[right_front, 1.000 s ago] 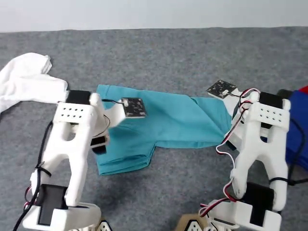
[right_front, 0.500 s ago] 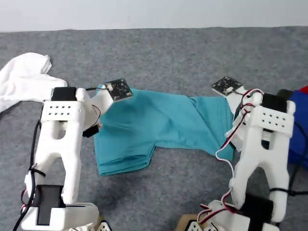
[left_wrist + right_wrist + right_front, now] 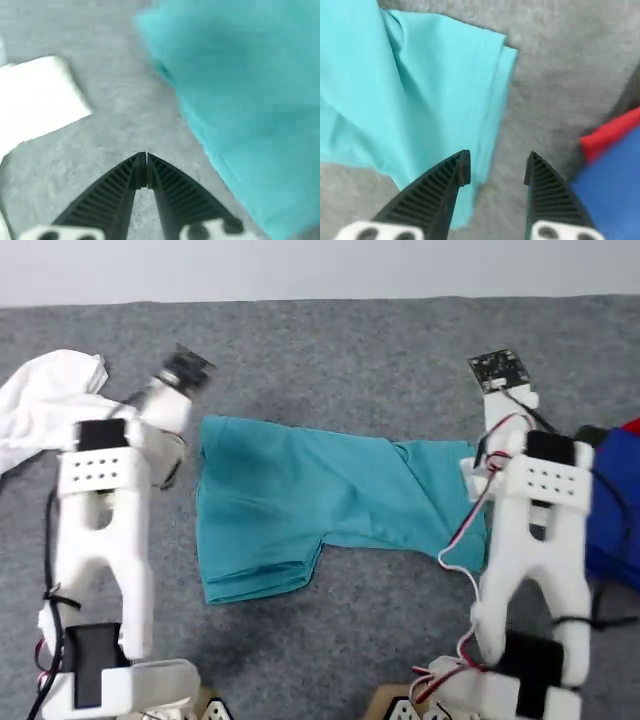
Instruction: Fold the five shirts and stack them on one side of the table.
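The grey table point(image 3: 350, 350) has a teal shirt point(image 3: 330, 495) lying flat on it, partly folded. A crumpled white shirt point(image 3: 50, 410) sits near its left-arm side and a blue shirt point(image 3: 615, 520) near the other. The left claw point(image 3: 146, 162), pinched closed and empty, hangs just off the teal shirt's edge. The right claw point(image 3: 497, 160), spread wide and empty, hovers over the opposite edge.

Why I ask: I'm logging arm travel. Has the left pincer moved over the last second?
Yes. The left pincer swung off the teal shirt, toward the white shirt, and is now over grey table between them.
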Controlling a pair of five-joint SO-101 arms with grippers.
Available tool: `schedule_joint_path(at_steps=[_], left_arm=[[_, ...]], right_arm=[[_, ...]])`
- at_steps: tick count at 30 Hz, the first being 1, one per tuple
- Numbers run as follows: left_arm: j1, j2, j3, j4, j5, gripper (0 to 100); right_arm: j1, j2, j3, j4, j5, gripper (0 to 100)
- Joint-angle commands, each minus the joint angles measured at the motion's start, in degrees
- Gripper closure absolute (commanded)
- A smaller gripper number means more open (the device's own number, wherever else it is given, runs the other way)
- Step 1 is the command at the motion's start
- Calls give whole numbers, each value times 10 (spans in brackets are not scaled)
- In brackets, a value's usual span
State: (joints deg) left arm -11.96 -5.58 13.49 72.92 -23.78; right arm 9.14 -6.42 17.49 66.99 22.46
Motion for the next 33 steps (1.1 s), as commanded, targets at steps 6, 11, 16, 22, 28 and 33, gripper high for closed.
schedule_joint_path(at_steps=[6,11,16,22,28,33], left_arm=[[-63,-30,-45,-14,148,992],[-63,-29,-43,-16,150,992],[-61,-25,-42,-18,150,992],[-59,-25,-8,-40,150,992],[-59,-28,29,-62,149,992],[-59,-25,30,-62,149,992]], right_arm=[[-21,160,-169,-11,-139,760],[-22,278,-301,29,-148,760],[-22,389,-433,72,-148,760],[-22,492,-554,97,-160,761],[-22,558,-634,111,-159,823],[-22,579,-674,124,-156,929]])
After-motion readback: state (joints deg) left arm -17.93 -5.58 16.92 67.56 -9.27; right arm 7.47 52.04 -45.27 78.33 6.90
